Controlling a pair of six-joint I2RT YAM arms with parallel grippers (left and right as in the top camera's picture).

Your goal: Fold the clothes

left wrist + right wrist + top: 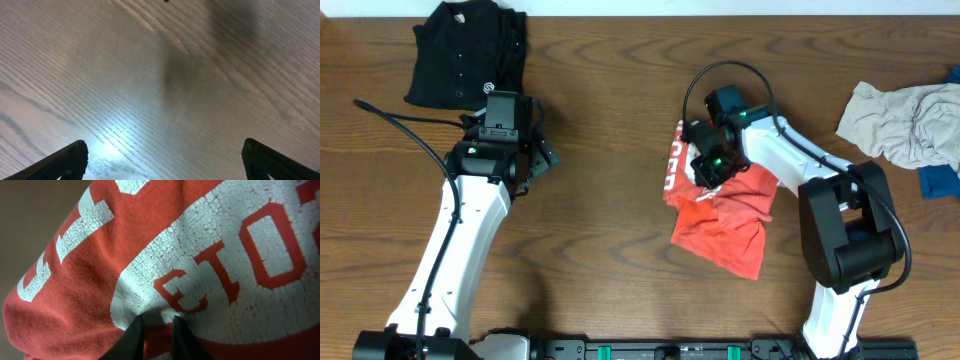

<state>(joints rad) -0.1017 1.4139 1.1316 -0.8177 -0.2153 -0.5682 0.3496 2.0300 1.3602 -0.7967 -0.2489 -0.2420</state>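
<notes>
A: Risk? Red T-shirt (725,225) lies bunched right of centre on the worktop (620,200), lettering up. Right hand (157,332): tips nearly together, no red cloth pinched between them yet.

B: No pinch yet. A shallow one could slip on a lift, or drag one layer and worsen the bunching. Left hand (167,162)?

A: Spread wide over bare wood, well apart from the tee. It pins nothing.

B: Surroundings?

A: Black shirt (465,50) in the far-left corner, grey pile (905,120) at the right edge, blue piece (942,180) just beside it. None obstructs.
</notes>
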